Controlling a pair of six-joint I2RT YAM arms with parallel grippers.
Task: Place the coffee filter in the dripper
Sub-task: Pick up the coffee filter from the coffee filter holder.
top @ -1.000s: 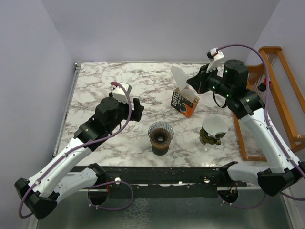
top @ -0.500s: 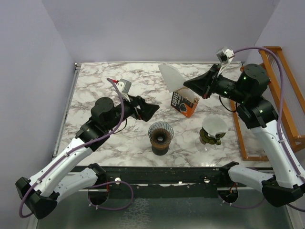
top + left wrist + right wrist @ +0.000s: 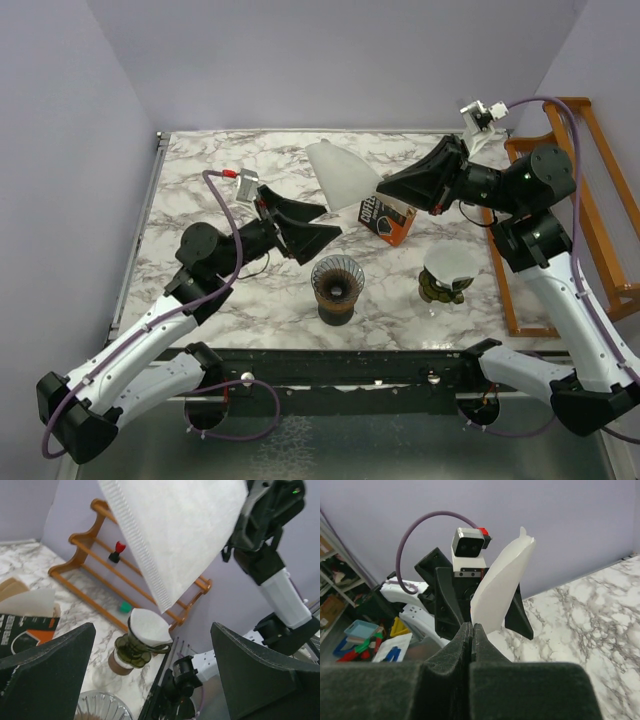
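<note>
The right gripper [image 3: 471, 630], jaws pressed together, pinches the bottom edge of the upright white coffee filter [image 3: 501, 585]; behind the filter stands the wide-spread left gripper [image 3: 481, 622], right of it the marble tabletop [image 3: 592, 612].

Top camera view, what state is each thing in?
Thin white paper coffee filter: flattened, held in the air.
Right gripper: shut on the filter's edge.
Left gripper: wide open, empty.
Dark ribbed glass dripper: upright, no filter inside.
Olive-green dripper: upright, filter seated inside.
Brown-and-orange carton: open on top.
</note>
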